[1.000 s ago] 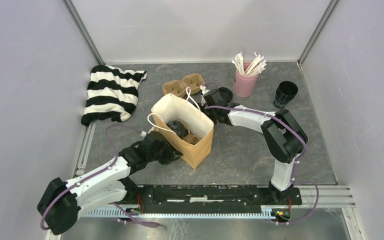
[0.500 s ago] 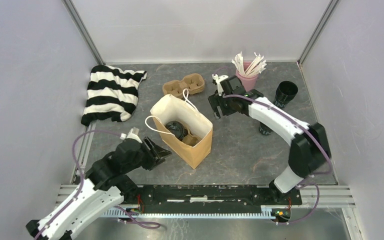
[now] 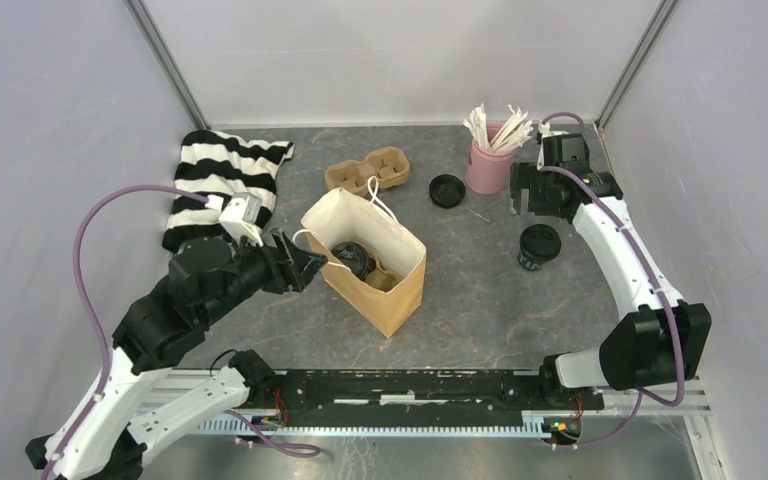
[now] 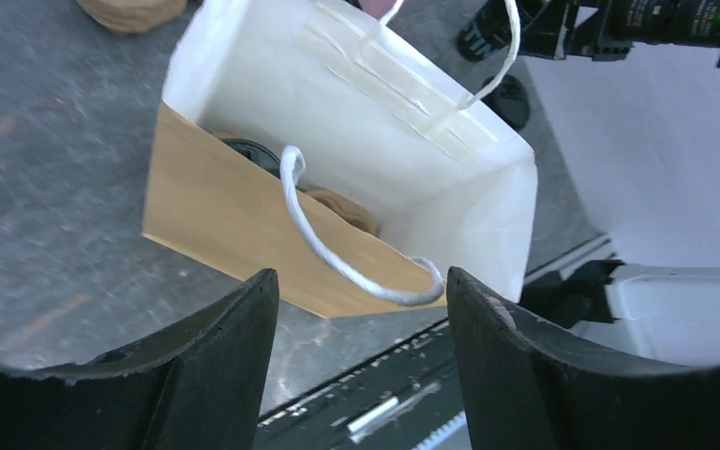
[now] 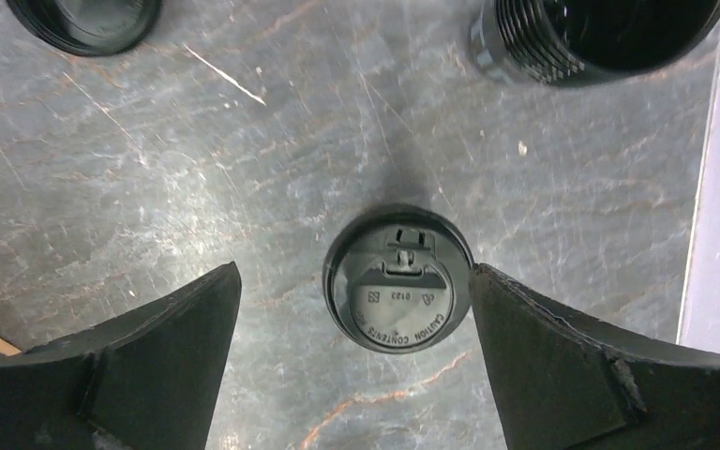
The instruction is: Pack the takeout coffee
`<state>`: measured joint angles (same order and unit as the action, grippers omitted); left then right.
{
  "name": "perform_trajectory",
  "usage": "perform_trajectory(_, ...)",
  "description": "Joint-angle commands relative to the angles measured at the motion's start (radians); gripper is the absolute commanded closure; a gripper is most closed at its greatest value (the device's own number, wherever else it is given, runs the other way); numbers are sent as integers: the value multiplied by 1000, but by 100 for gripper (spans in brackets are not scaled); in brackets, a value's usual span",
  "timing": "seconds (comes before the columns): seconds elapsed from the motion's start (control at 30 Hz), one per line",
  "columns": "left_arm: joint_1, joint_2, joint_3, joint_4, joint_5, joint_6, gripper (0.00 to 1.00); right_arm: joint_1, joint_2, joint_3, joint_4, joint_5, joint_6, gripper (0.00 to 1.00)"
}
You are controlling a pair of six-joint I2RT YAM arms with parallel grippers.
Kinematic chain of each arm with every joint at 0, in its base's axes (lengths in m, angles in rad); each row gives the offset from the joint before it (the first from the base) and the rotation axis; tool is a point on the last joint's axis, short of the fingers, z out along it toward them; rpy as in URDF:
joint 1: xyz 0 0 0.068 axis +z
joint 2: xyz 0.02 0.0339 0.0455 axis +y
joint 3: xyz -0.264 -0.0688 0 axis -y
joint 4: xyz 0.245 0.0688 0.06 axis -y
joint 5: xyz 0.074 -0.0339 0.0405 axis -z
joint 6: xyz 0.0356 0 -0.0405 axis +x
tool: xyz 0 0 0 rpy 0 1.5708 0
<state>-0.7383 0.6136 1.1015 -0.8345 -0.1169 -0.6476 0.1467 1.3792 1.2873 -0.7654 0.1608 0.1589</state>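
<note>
cup 1 (image 3: 352, 258) in bag (image 3: 345, 218) | cup 2 (image 3: 539, 245) on table (image 3: 460, 300), right of bag | tray (image 3: 368, 170) behind bag

The left arm (image 3: 150, 325) rises from its base with the elbow bent high and the forearm reaching forward and to the right, wrist roughly level. The left gripper (image 3: 298, 266) points rightward, its fingers spread wide and gripping nothing. The right arm (image 3: 625, 245) stretches far forward along the right side, wrist bent downward. The right gripper (image 3: 537, 200) faces down at a slant, its fingers likewise parted wide and holding nothing.
</note>
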Motion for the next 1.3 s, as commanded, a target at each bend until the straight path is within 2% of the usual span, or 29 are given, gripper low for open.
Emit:
perform_trajectory(0.0, -4, 34, 100, -8, -61, 242, 27, -55, 0, -19, -51, -37, 49, 2)
perform_trajectory(0.23, -4, 75, 211, -51, -81, 315, 23, -98, 71, -17, -103, -75, -11, 2)
perform_trajectory(0.67, -4, 92, 268, -112, -149, 319, 20, -121, 95, -78, -109, -13, -30, 2)
perform_trajectory(1.27, -4, 155, 384, -142, -198, 331, 20, -140, 107, -146, -50, -83, -49, 13)
